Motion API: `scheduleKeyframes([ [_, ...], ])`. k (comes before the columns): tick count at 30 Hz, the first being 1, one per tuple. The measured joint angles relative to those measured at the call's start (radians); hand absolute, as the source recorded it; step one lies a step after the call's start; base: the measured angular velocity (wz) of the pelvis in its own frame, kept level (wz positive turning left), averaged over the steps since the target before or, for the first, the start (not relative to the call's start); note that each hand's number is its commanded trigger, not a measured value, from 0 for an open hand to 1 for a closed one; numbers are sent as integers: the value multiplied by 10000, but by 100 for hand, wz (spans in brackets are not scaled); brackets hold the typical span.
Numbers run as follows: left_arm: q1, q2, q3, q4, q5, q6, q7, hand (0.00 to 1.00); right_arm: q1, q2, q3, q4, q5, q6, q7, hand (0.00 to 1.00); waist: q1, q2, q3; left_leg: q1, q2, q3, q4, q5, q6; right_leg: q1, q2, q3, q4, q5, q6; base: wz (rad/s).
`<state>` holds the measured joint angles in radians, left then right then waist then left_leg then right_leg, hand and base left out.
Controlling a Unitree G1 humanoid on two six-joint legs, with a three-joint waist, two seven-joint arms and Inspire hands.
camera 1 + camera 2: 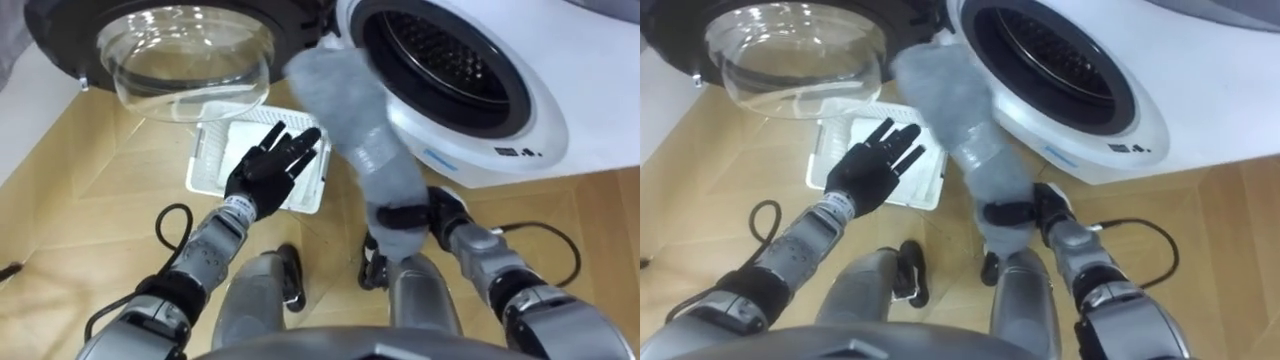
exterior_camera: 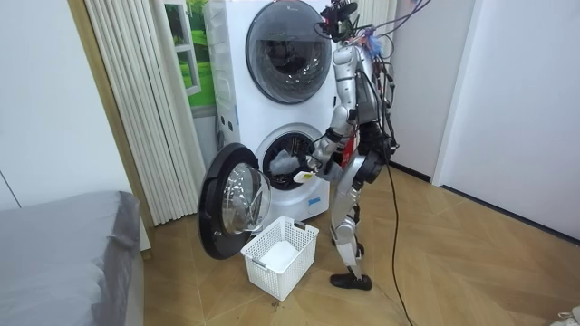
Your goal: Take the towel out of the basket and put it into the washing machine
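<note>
Door [image 1: 190,55] open, far left. Left hand [image 1: 270,165] spread, empty, over white basket [image 1: 205,165]. Grey towel [image 1: 350,110]: near end clutched in right hand [image 1: 405,218], far end beside washing machine [image 1: 520,120] opening's left rim. Step: feeding towel in. Next: push right, far into drum, release.

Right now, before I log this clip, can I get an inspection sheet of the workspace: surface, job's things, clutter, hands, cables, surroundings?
surface: wooden floor; the robot stands at the lower machine.
job's things: grey towel stretched from the right hand up to the edge of the washing machine opening; whether its end is inside cannot be told. The door stands open.
clutter: white basket on the floor by the door, something white in it.
hands: right hand curled round the towel's lower end; left hand open above the basket, holding nothing.
cables: nothing seen but the robot's own.
surroundings: second machine stacked on top, curtain, grey bed.
</note>
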<state>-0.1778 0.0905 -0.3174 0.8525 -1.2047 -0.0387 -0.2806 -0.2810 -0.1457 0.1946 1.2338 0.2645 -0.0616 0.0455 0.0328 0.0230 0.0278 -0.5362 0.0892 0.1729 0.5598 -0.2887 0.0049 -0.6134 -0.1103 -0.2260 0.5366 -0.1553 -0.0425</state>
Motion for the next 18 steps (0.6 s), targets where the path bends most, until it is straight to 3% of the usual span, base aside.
scheduleKeyframes([
  [5,-1,8,-9,-24,-3,-69,386,0,-201,-360,-139,211,1370,310,-284,100,6,-38,36,-8,-29,1,-65,34,6,9,-84,-69,0,-39,12,5],
  [9,-59,23,-11,-29,104,-88,569,0,-421,-500,-198,375,2071,422,-464,100,28,-56,236,-188,-13,-41,-2,37,8,-91,-113,-127,-20,-46,9,3],
  [13,-13,53,-35,-215,378,-91,827,0,-581,-544,-205,373,2402,444,-570,100,54,-71,252,-541,0,-129,111,55,2,-388,-119,-194,45,-56,-8,7],
  [18,111,79,-2,-696,479,-100,1236,0,-876,-702,-399,418,3022,574,-779,100,12,-73,248,-555,-154,-134,166,71,19,-532,-292,-198,395,-246,5,8],
])
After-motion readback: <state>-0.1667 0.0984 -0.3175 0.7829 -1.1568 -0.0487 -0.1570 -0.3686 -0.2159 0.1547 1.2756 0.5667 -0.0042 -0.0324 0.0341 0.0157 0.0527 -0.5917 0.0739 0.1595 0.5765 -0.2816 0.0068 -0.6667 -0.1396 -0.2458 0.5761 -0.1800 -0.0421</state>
